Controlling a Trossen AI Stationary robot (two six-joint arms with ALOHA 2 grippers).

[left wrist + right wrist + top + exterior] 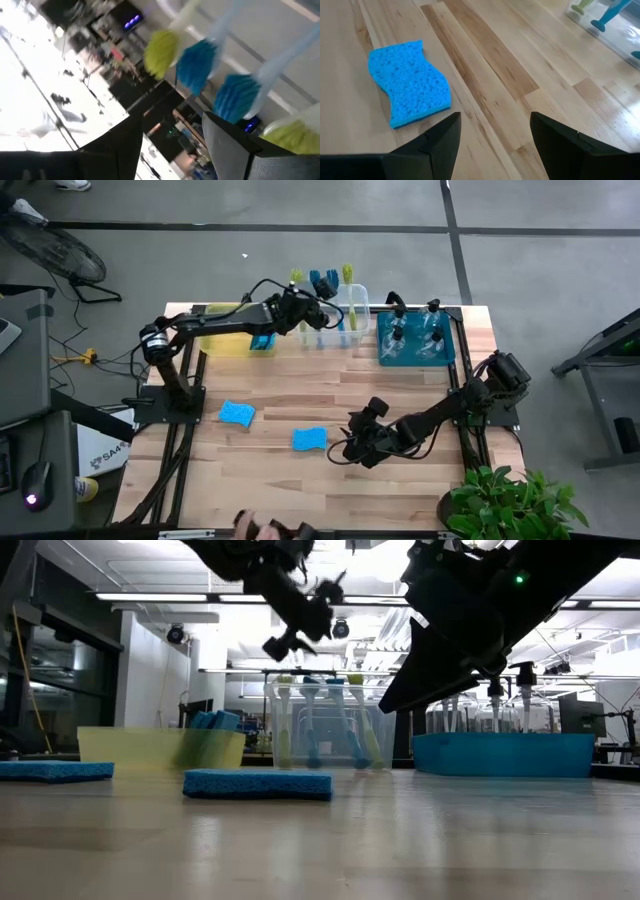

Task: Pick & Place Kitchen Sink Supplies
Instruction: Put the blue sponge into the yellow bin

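Brush heads (196,62) close-up, left wrist only.

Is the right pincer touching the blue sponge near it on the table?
Apart. In the right wrist view, bare wood shows between the sponge and the open right pincer; nothing sits between its fingers.

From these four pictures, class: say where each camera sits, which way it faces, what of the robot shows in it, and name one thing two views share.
High view: above the table, facing straight down; both arms, left gripper over the clear bin, right gripper open beside a sponge.
Low view: at table-top height, facing level across; arms enter from above.
Left wrist view: on the left arm, facing brush heads; its own open fingers show.
Right wrist view: on the right arm, facing the tabletop; its own fingers show.
Shared: that sponge appears in the high and right wrist views.
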